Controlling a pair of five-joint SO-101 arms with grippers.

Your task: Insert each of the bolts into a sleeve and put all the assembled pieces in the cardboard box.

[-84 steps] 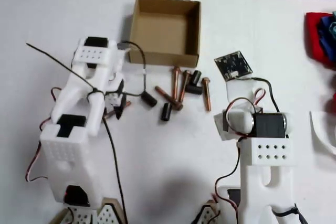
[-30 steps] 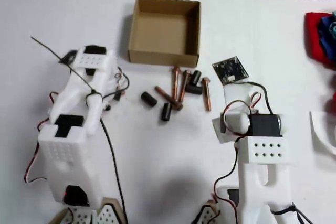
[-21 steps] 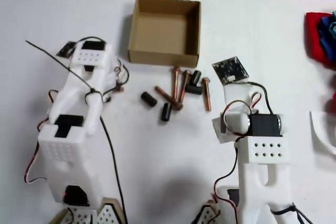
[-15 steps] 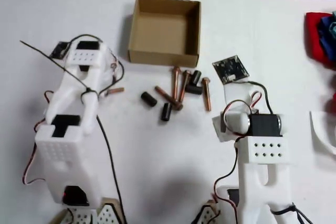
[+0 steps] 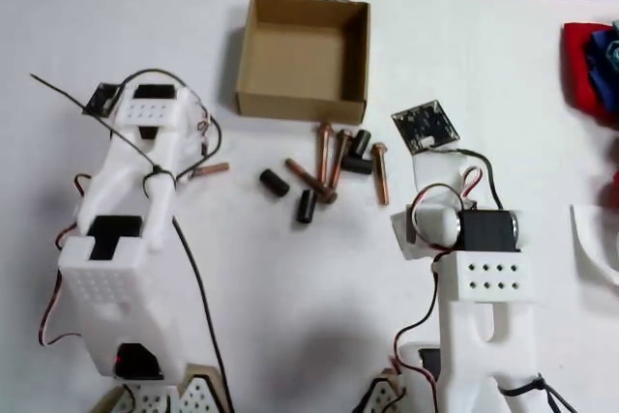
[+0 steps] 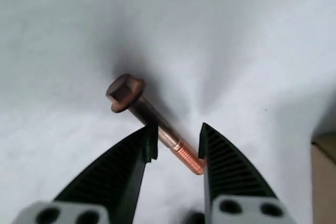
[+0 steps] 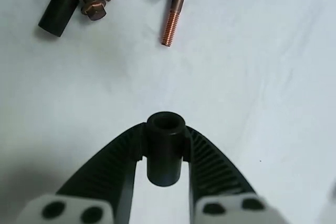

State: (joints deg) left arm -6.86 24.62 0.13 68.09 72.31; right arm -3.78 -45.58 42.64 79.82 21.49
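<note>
Toward the table's far edge the cardboard box (image 5: 300,106) stands open, and bare white table (image 5: 290,316) spreads wide between the 2 arms on the near side of the pile. Just in front of the box's near wall, 4 loose bolts (image 5: 379,173) and several loose sleeves (image 5: 274,183) lie bunched together. A red cloth (image 5: 590,55) sits at the right edge, well apart. The left gripper (image 6: 177,132) is open over a copper bolt (image 6: 139,106). Its shank crosses the gap slantwise and lies below both fingers, with the hex head out beyond the tips. From above, this bolt is left of the pile and apart from it. The right gripper (image 7: 164,129) clamps a black sleeve (image 7: 165,156) lengthwise between its fingers, open bore showing, near the pile's threaded ends.
</note>
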